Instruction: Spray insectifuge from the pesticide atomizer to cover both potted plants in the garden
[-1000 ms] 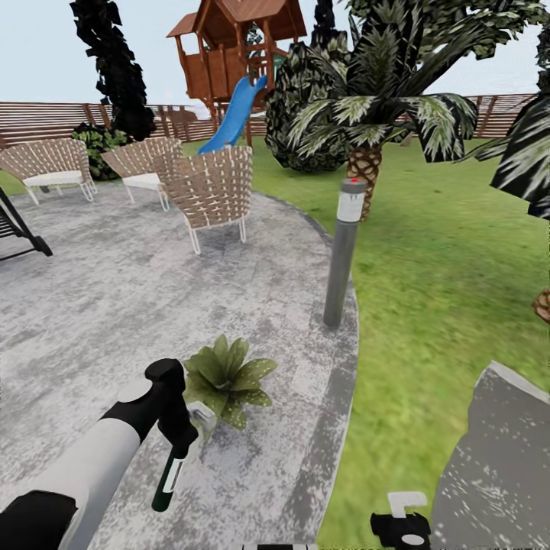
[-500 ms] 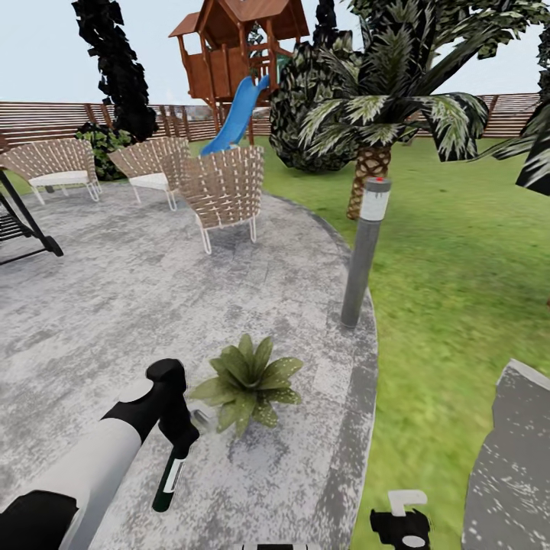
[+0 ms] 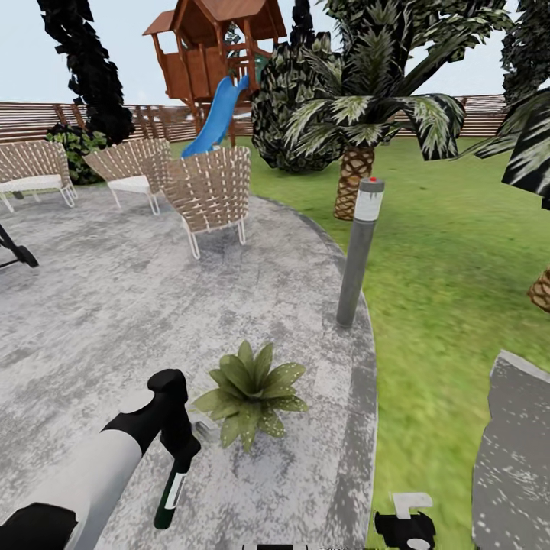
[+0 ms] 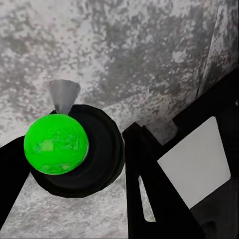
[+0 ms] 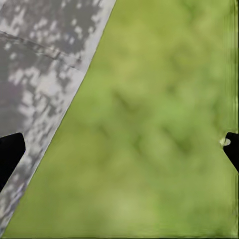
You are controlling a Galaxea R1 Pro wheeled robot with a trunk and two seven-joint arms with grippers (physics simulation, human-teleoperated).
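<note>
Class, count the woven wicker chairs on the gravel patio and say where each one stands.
3. Nearest chair stands mid-patio before the blue slide; a second is behind it toward the fence; the third is at the far left edge. Others may be out of frame.

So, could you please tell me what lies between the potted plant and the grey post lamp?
In the head view, only bare grey gravel patio lies between the potted plant and the post lamp.

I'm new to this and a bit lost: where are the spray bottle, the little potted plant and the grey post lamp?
pesticide atomizer (image 3: 171, 493): head view, on its white label.
potted plant (image 3: 250, 391): head view, middle of the leaf rosette.
post lamp (image 3: 356, 263): head view, mid-shaft of the grey post.
</note>
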